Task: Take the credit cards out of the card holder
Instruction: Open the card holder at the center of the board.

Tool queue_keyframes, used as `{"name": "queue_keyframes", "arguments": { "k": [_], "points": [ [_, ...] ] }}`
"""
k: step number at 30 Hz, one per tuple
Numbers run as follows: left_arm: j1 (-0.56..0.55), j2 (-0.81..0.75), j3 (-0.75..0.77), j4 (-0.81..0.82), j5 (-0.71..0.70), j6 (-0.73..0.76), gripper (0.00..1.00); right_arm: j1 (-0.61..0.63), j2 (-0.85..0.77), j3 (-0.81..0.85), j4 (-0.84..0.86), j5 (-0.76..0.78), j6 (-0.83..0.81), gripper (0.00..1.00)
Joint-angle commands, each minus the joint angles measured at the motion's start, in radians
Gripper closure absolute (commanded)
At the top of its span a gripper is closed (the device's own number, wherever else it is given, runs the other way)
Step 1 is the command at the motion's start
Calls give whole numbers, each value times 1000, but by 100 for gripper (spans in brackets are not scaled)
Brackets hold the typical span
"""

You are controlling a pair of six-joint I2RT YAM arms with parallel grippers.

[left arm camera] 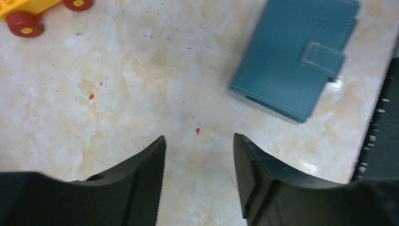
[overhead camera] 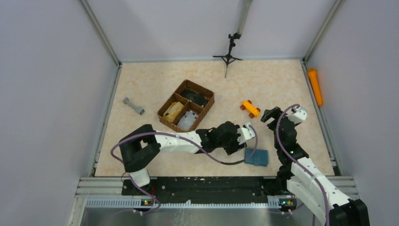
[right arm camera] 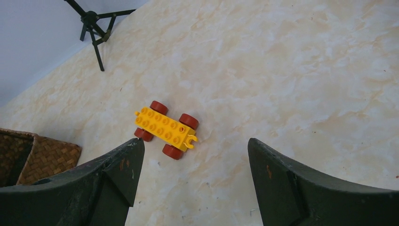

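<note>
The card holder (overhead camera: 257,157) is a flat teal-blue wallet lying closed on the table near the front edge, its strap fastened across the flap. The left wrist view shows the card holder (left arm camera: 291,61) up and to the right of my fingers. No credit cards show; they are hidden. My left gripper (overhead camera: 241,145) (left arm camera: 198,136) hovers just left of the card holder, jaws apart with only bare table between them. My right gripper (overhead camera: 272,115) (right arm camera: 195,141) is farther back and to the right, wide open and holding nothing.
A brown woven divided basket (overhead camera: 186,105) with small items stands centre-left. A yellow toy car (overhead camera: 250,108) (right arm camera: 165,128) lies just left of my right gripper. Also present: a grey dumbbell piece (overhead camera: 134,106), a black tripod (overhead camera: 229,54), an orange cylinder (overhead camera: 315,86) beyond the right edge.
</note>
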Motion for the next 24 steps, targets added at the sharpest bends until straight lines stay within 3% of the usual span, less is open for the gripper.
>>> {"name": "queue_keyframes", "arguments": {
  "k": [1, 2, 3, 7, 13, 20, 24],
  "points": [
    [-28, -69, -36, 76, 162, 22, 35, 4, -21, 0, 28, 14, -1, 18],
    [-30, -61, -27, 70, 164, 18, 30, 3, -21, -1, 29, 13, 0, 18],
    [-34, -53, -20, 69, 165, 12, 15, 4, -19, -1, 30, 12, 1, 18],
    [-44, -32, -10, 110, 202, -46, 2, 4, -18, 1, 29, 13, -2, 18],
    [-52, 60, 53, 136, 203, -99, 1, 4, -18, 3, 27, 14, -4, 19],
    [-97, 150, 85, 156, 127, -1, 1, 4, -26, 0, 26, 14, -6, 19],
    [-107, 206, 145, 82, 108, 11, 1, 4, -26, -1, 28, 14, -5, 20]
  ]
}}
